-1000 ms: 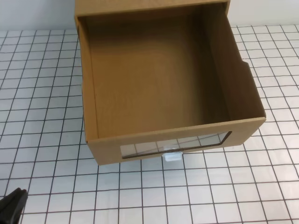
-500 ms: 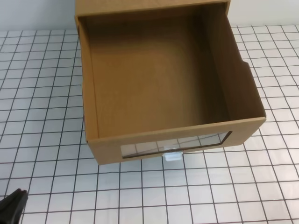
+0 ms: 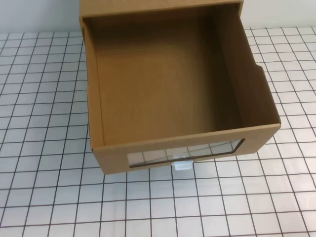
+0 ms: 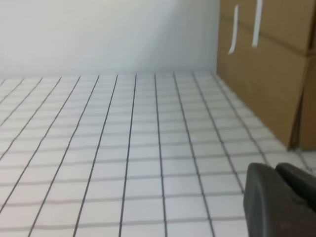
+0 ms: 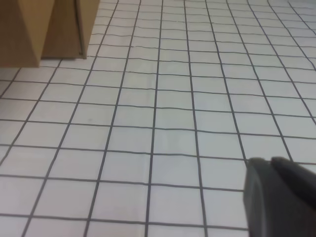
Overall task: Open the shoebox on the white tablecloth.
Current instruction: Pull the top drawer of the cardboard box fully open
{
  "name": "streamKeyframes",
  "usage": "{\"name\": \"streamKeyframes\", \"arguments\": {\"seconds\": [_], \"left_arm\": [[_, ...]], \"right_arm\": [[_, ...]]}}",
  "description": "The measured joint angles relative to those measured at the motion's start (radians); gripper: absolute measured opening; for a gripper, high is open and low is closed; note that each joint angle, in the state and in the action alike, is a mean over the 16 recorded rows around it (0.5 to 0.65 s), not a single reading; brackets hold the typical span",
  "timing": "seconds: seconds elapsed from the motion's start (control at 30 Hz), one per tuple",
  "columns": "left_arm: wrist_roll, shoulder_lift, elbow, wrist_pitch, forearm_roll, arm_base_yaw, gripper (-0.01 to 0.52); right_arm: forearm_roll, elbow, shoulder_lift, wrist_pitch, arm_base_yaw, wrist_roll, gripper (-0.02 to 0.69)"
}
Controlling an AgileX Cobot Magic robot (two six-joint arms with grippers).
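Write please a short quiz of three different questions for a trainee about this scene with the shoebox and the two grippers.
1. True or false: the shoebox has its drawer pulled out, with nothing inside.
2. The small white handle sits: A) above the clear window, B) below it, C) on a side wall.
3. In the high view, what lies under the box?

Key:
1. True.
2. B.
3. The white tablecloth with a dark grid.
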Motion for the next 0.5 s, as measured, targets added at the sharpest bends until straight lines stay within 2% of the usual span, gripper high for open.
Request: {"name": "streamKeyframes", "arguments": {"seconds": [0.1, 0.2, 0.5], "left_arm": [[-0.017, -0.028, 0.000, 0.059, 0.023, 0.036, -0.005], [-0.030, -0.038, 0.000, 0.117, 0.045, 0.055, -0.005], [-0.042, -0.039, 0.001, 0.222, 0.077, 0.062, -0.005]], "right_arm": [[0.000, 0.000, 0.000, 0.000, 0.000, 0.000, -0.013], [0.001, 0.000, 0.000, 0.000, 0.000, 0.000, -0.013], [0.002, 0.000, 0.000, 0.000, 0.000, 0.000, -0.013]]}}
